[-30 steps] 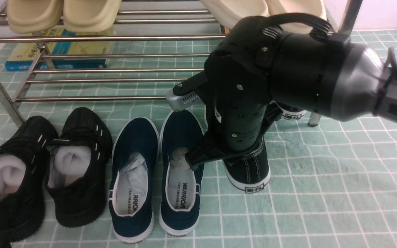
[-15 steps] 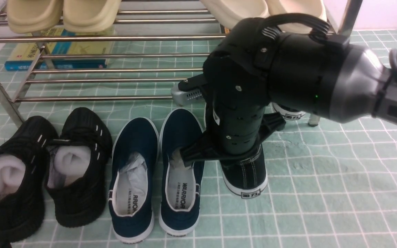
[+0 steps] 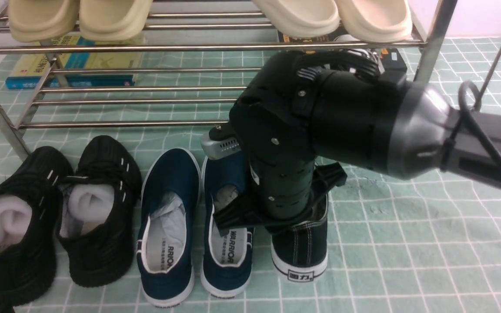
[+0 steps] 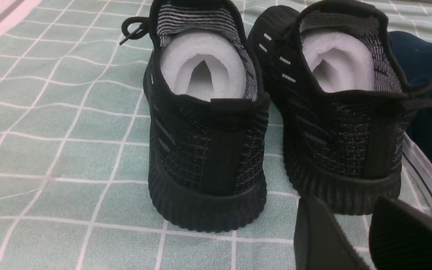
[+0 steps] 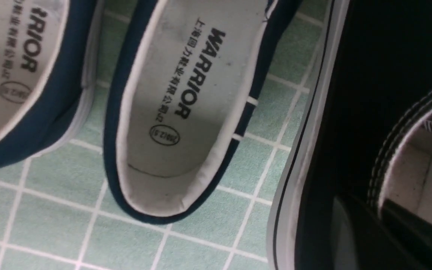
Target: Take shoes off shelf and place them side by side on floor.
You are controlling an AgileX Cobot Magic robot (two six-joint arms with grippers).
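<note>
**Two black canvas sneakers: one gripped beside the floor row, one mostly hidden at the shelf**

Right arm. The right gripper (image 5: pixel 366 215) is pressed together on the side collar of a black canvas sneaker (image 3: pixel 302 248), one finger outside the upper and the other inside the opening. The held sneaker lies over the floor (image 3: pixel 389 261), with its heel, white sole and heel label facing the front camera. Whether its sole touches the cloth cannot be told.

Second sneaker. A second black canvas sneaker (image 3: pixel 357 55) is mostly concealed behind the right arm (image 3: pixel 355 117); its white laces show below the front bar of the upper tier of the shelf (image 3: pixel 146 48).

Floor row. Two navy slip-ons (image 3: pixel 170 174) with white trim stand side by side, just beside the held sneaker. Farther to the left are two black knit sneakers (image 3: pixel 102 165) with pale rolled stuffing. All four point their toes toward the shelf, and their soles rest on the cloth.

Shelf. Four cream clogs (image 3: pixel 376 21) rest on the upper tier in two pairs. A yellow and blue book (image 3: pixel 89 61) is visible between the bars.

Left arm. The dark, blurred fingers of the left gripper (image 4: pixel 347 232) appear near the black knit sneakers; they are partly spread.
</note>
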